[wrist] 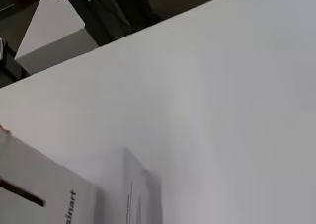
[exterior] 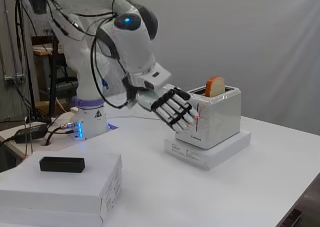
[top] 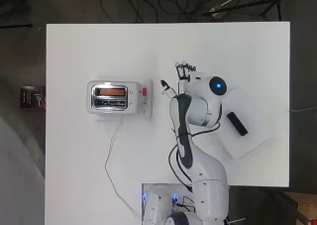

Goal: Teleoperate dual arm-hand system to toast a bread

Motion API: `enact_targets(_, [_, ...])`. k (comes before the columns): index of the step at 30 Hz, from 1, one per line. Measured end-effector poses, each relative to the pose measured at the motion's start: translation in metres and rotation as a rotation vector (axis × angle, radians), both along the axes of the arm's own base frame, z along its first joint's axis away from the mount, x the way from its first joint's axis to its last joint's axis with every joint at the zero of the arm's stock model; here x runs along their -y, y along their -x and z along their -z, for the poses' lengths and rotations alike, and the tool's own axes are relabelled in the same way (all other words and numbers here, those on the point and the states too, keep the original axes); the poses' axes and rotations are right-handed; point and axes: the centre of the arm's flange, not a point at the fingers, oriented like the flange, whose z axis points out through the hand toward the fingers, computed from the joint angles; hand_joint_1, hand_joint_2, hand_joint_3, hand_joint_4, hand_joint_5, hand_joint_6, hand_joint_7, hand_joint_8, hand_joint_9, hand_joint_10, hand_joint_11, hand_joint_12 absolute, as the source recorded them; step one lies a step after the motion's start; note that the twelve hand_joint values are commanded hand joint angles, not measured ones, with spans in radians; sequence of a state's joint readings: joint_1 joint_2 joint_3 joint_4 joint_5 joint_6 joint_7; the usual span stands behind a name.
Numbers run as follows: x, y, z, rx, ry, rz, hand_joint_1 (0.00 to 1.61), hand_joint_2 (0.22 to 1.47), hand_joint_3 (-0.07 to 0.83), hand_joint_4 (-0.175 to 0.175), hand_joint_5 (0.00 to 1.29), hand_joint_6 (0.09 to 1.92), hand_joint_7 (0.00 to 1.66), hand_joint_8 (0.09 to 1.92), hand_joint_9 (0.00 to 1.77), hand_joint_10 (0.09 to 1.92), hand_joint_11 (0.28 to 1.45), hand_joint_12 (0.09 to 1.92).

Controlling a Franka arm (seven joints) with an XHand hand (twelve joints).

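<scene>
A white and silver toaster (top: pixel 118 97) stands on a flat white base (top: pixel 147 111) at the table's middle left. A slice of bread (top: pixel 110 92) sits upright in its far slot and sticks out above the top (exterior: pixel 215 86). The toaster's red lever (top: pixel 144 91) is on the end that faces the hand. My hand (top: pixel 184 76) hovers a little to the right of that end, apart from it, fingers side by side, holding nothing. From the side, the hand (exterior: pixel 172 106) hangs in front of the toaster (exterior: pixel 215 118). The wrist view catches only a corner of the toaster (wrist: pixel 34 194) and its base (wrist: pixel 143 194).
The toaster's white cord (top: pixel 113 155) runs down the table toward the arm's base. A white box (exterior: pixel 60 187) with a small black block (exterior: pixel 62 164) on top sits at the right of the arm, seen from above as the block (top: pixel 237 123).
</scene>
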State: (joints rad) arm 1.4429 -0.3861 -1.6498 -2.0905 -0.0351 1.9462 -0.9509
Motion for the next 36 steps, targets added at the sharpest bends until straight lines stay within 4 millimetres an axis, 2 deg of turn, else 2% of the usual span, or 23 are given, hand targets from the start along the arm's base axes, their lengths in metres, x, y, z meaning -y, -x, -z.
enact_targets(2, [0.007,0.0,0.04,-0.04,-0.032,0.021,0.25,1.0,-0.002,0.044,0.22,0.09,0.32,0.09,0.51,0.09,0.48,0.09])
enact_targets(3, [0.003,-0.002,0.056,-0.056,-0.033,0.017,0.24,0.99,-0.002,0.032,0.2,0.09,0.32,0.09,0.55,0.09,0.5,0.09])
enact_targets(5, [-0.013,-0.007,0.077,-0.075,-0.022,0.0,0.21,0.99,0.001,0.021,0.21,0.09,0.34,0.09,0.61,0.09,0.54,0.09])
enact_targets(7, [-0.027,-0.012,0.084,-0.071,-0.021,-0.026,0.18,1.01,0.003,0.014,0.23,0.09,0.34,0.09,0.68,0.09,0.58,0.09])
enact_targets(10, [-0.03,-0.016,0.08,-0.044,-0.034,-0.071,0.17,1.03,0.001,-0.01,0.24,0.09,0.39,0.09,0.93,0.09,0.74,0.09])
enact_targets(13, [-0.037,-0.02,0.072,-0.024,-0.018,-0.103,0.14,1.03,-0.002,-0.029,0.24,0.09,0.42,0.09,1.07,0.09,0.85,0.09])
enact_targets(20, [-0.055,-0.032,0.074,-0.029,0.005,-0.143,0.16,1.01,-0.004,-0.061,0.17,0.09,0.45,0.09,1.12,0.09,0.87,0.09])
enact_targets(21, [-0.056,-0.032,0.076,-0.026,-0.002,-0.155,0.18,1.01,-0.002,-0.065,0.18,0.09,0.48,0.09,1.13,0.1,0.86,0.14])
enact_targets(23, [-0.054,-0.032,0.076,-0.014,-0.008,-0.169,0.21,1.02,0.0,-0.072,0.18,0.09,0.53,0.09,1.08,0.31,0.73,0.53])
enact_targets(24, [-0.054,-0.03,0.077,-0.009,-0.01,-0.175,0.21,1.01,0.0,-0.071,0.16,0.09,0.48,0.09,0.98,0.29,0.68,0.47])
enact_targets(25, [-0.056,-0.027,0.077,-0.005,-0.013,-0.183,0.21,1.0,0.0,-0.066,0.15,0.09,0.43,0.09,0.88,0.2,0.65,0.32])
enact_targets(27, [-0.055,-0.019,0.079,0.0,-0.019,-0.192,0.21,0.98,-0.002,-0.056,0.14,0.09,0.38,0.09,0.78,0.09,0.63,0.1])
enact_targets(32, [-0.062,-0.002,0.078,0.01,-0.04,-0.215,0.21,0.96,-0.008,-0.017,0.14,0.09,0.36,0.09,0.58,0.09,0.54,0.09])
enact_targets(36, [-0.068,0.003,0.082,-0.006,-0.031,-0.216,0.19,0.95,-0.007,-0.001,0.15,0.09,0.37,0.09,0.62,0.09,0.55,0.09])
